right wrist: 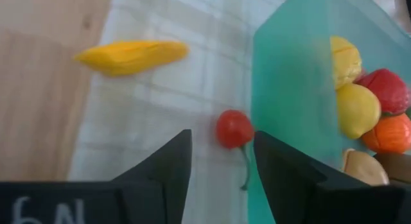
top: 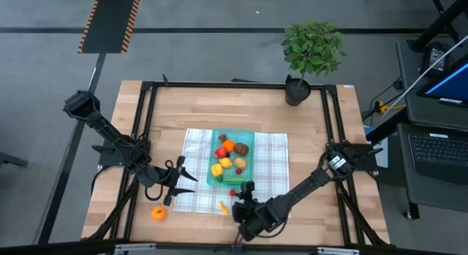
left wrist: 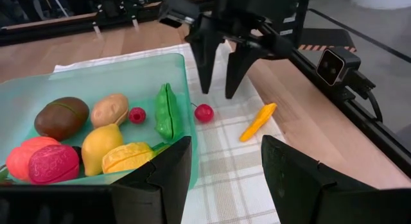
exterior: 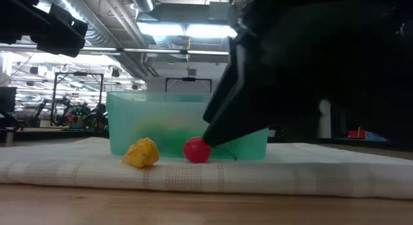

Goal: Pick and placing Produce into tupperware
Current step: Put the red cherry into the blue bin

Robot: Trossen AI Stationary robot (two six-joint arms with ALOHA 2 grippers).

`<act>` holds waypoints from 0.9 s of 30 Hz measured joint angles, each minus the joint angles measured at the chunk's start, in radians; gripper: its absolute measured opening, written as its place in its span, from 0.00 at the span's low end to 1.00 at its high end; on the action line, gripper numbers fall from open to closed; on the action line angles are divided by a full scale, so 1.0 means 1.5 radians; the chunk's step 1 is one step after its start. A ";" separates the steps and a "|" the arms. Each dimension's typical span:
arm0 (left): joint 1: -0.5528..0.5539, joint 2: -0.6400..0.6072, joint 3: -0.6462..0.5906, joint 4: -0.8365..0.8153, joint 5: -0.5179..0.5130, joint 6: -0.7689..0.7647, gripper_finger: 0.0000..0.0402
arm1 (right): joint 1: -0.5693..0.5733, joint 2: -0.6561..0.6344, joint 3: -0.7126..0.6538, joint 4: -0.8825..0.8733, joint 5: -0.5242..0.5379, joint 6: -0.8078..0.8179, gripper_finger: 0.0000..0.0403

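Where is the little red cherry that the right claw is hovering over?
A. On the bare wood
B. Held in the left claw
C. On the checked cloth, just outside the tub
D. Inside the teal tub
C: the red cherry lies on the checked cloth beside the teal tub's wall, beneath the open right gripper.

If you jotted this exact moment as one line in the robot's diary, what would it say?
right hand open, over red cherry on cloth beside teal container | left hand open, waiting | orange piece on table
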 joint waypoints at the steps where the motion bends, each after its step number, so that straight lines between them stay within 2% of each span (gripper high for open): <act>1: 0.000 0.000 0.000 0.000 0.000 0.000 0.44 | -0.004 0.000 0.000 0.001 0.001 0.003 0.42; 14: 0.000 0.000 0.000 0.000 0.000 0.000 0.44 | -0.034 0.012 0.000 -0.019 -0.025 0.017 0.43; 27: 0.000 0.000 0.000 0.000 0.000 0.000 0.44 | -0.035 0.027 0.000 0.036 -0.038 0.014 0.43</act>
